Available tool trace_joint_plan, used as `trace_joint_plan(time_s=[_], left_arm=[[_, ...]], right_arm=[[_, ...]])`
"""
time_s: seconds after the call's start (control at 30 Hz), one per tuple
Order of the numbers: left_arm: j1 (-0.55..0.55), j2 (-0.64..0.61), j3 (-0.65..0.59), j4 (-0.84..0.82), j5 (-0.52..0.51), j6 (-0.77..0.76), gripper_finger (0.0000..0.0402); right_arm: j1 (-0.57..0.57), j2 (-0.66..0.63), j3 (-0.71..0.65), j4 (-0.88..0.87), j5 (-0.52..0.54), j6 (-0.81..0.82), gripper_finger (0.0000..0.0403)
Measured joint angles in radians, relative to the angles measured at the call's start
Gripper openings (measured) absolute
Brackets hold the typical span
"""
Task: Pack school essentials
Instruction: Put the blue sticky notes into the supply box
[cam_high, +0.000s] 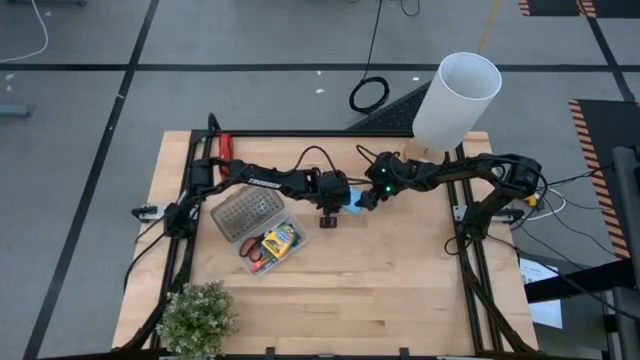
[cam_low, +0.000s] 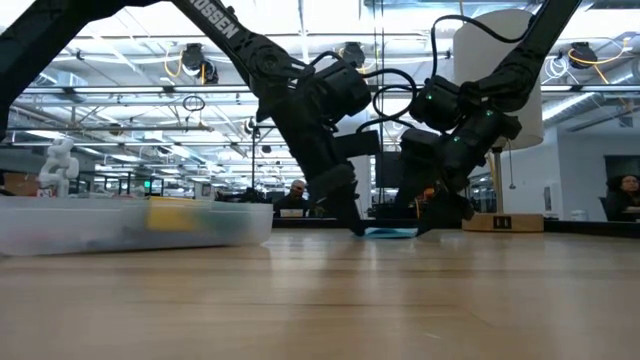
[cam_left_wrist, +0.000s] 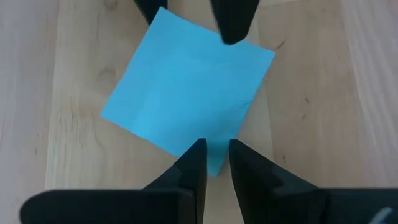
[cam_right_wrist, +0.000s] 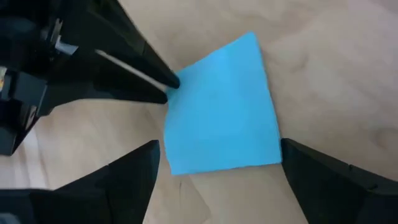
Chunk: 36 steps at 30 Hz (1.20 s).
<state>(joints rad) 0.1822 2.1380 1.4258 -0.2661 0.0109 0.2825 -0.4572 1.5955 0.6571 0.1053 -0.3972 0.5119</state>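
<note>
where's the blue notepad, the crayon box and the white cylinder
blue notepad (cam_left_wrist: 186, 93), left wrist view, middle of its top sheet
crayon box (cam_high: 279, 240), high view, its yellow front, inside the clear case
white cylinder (cam_high: 455, 105), high view, its outer side wall
</note>
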Motion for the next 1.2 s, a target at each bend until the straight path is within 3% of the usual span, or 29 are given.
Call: trace_joint_plan(time_s=[0.57, 0.9, 1.2], left_arm=[[0.003, -0.004, 0.003, -0.08, -0.004, 0.002, 0.0069], [0.005, -0.004, 0.003, -0.084, -0.008, 0.002, 0.0069], [0.005, -0.003, 0.002, -0.082, -0.011, 0.001, 0.0069]], right_arm=[[0.002, -0.037, -0.003, -0.014, -0.107, -0.07, 0.0279], [0.002, -0.052, -0.002, -0.089, -0.105, -0.254, 0.0278], [0.002, -0.052, -0.001, -0.109, -0.104, -0.185, 0.0278]])
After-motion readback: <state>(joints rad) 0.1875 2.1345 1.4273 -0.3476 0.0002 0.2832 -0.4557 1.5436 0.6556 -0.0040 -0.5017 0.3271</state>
